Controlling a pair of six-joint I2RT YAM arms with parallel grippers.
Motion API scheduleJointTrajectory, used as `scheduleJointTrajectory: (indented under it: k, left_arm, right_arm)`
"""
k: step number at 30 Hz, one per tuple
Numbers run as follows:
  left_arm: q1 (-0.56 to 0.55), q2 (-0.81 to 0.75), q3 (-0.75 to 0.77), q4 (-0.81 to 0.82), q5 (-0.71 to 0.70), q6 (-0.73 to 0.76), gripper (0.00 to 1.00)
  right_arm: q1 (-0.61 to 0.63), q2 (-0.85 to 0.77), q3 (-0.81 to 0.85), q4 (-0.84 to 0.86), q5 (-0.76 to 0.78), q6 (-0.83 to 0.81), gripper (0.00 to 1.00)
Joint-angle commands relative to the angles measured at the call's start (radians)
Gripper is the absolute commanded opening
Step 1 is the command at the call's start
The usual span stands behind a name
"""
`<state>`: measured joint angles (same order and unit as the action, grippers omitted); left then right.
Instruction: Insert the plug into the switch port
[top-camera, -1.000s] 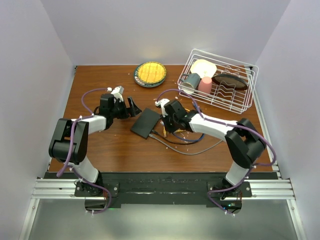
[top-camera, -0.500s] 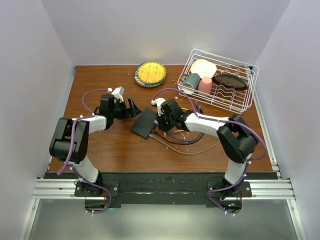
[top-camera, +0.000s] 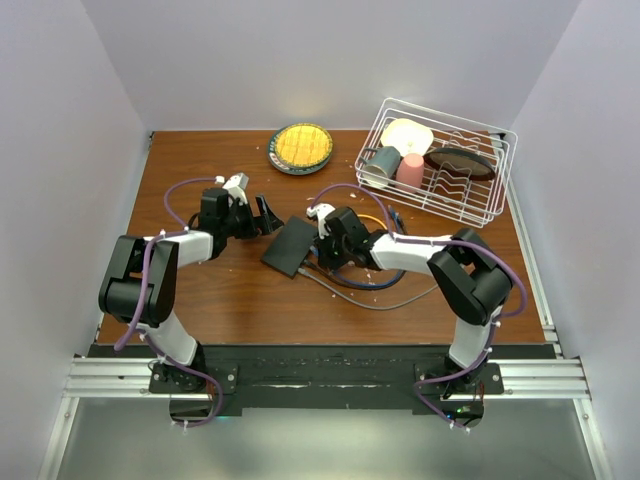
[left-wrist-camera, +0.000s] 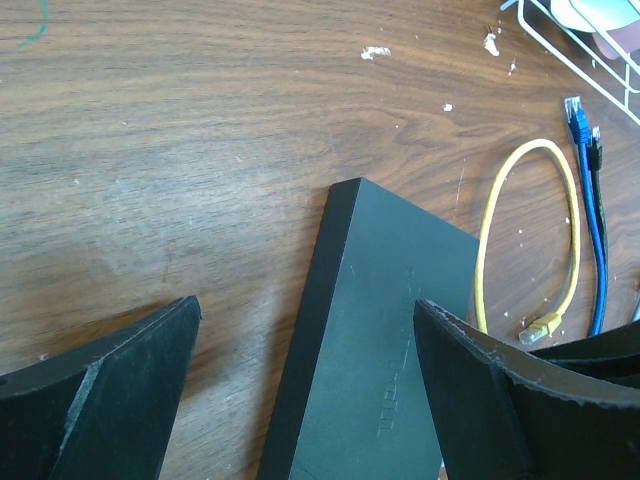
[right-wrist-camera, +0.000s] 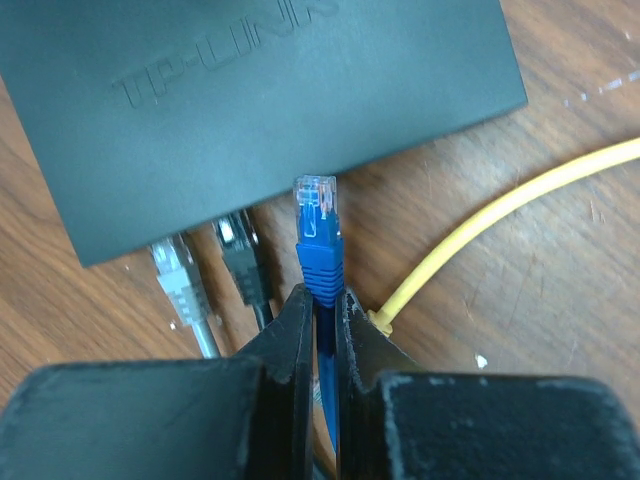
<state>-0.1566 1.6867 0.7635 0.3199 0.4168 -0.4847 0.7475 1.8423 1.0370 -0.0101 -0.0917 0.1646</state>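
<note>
The black flat switch (top-camera: 293, 246) lies mid-table; it also shows in the left wrist view (left-wrist-camera: 390, 350) and the right wrist view (right-wrist-camera: 250, 90). My right gripper (right-wrist-camera: 320, 295) is shut on the blue plug (right-wrist-camera: 319, 230), at the switch's right edge (top-camera: 325, 250). The plug's clear tip points at the port edge and stops just short of it. A grey plug (right-wrist-camera: 170, 270) and a black plug (right-wrist-camera: 238, 255) sit in ports to its left. My left gripper (left-wrist-camera: 305, 303) is open, jaws either side of the switch's far corner (top-camera: 268, 215), not touching it.
A yellow cable (left-wrist-camera: 565, 230) loops to the right of the switch and also shows in the right wrist view (right-wrist-camera: 500, 215). A loose blue cable (left-wrist-camera: 585, 200) lies beside it. A white dish rack (top-camera: 450, 117) stands back right. A round yellow-centred plate (top-camera: 300, 146) sits at the back.
My right gripper has moved left with the blue plug, up to the switch's port edge. The left arm and the switch have not moved.
</note>
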Motion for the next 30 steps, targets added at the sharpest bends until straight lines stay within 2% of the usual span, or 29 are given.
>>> scheduleJointTrajectory:
  k: [1,15,30]
  left_arm:
    - [0.009,0.004,0.017,0.028,0.025,0.021,0.93]
    - [0.000,0.060,0.042,0.094,0.131,0.005,0.92]
    - [-0.009,0.065,0.043,0.100,0.157,0.006,0.92]
  right_arm:
    - [0.003,-0.025,-0.051,-0.077,0.067,-0.003,0.00]
    - [0.018,0.017,0.023,-0.211,0.087,-0.060,0.00]
    - [0.072,0.107,0.119,-0.292,0.115,-0.083,0.00]
